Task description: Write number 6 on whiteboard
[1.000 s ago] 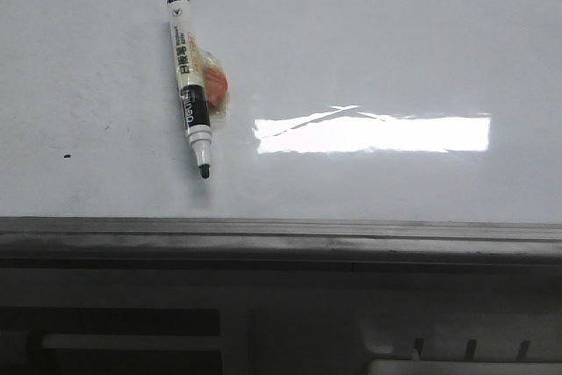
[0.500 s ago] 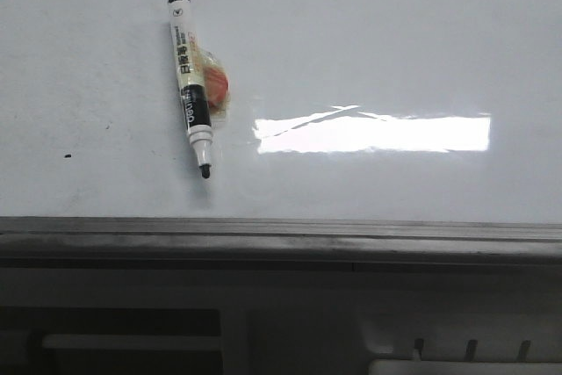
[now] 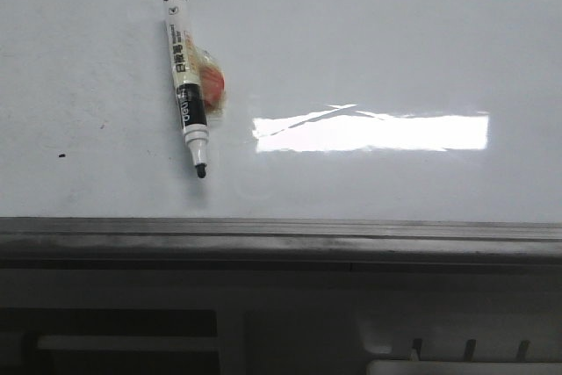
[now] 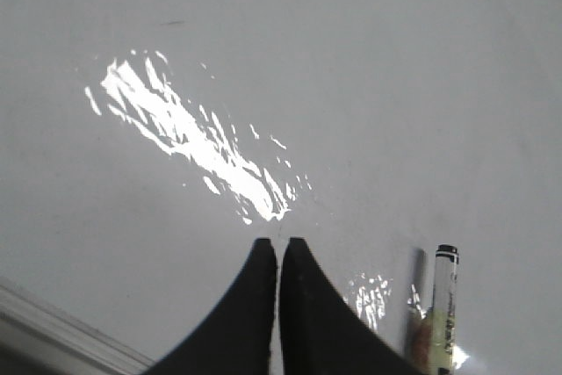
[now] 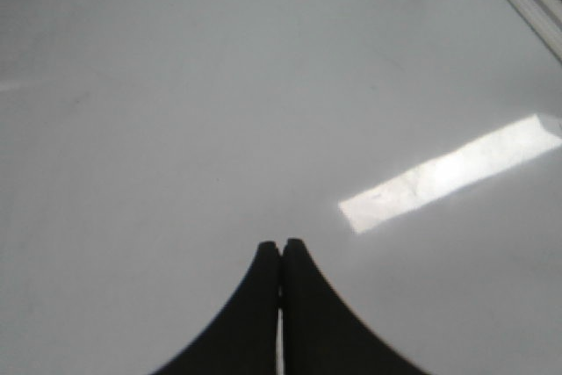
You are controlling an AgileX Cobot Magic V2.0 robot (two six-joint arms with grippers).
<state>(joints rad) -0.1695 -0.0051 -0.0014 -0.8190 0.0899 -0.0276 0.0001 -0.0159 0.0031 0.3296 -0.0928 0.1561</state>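
Fingers (image 4: 278,248) pressed together, empty.

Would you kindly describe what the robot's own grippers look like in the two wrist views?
Only the fingers show. The left gripper has two matte black fingers, broad at the base and curving inward to narrow, rounded tips. The right gripper looks the same: plain black, smooth, tapering. No cables, markings, labels or arm links are visible in either wrist view, and the front view shows neither arm.

Marker (image 4: 444,309) cut by frame edge; orange object (image 3: 212,85) partly hidden.
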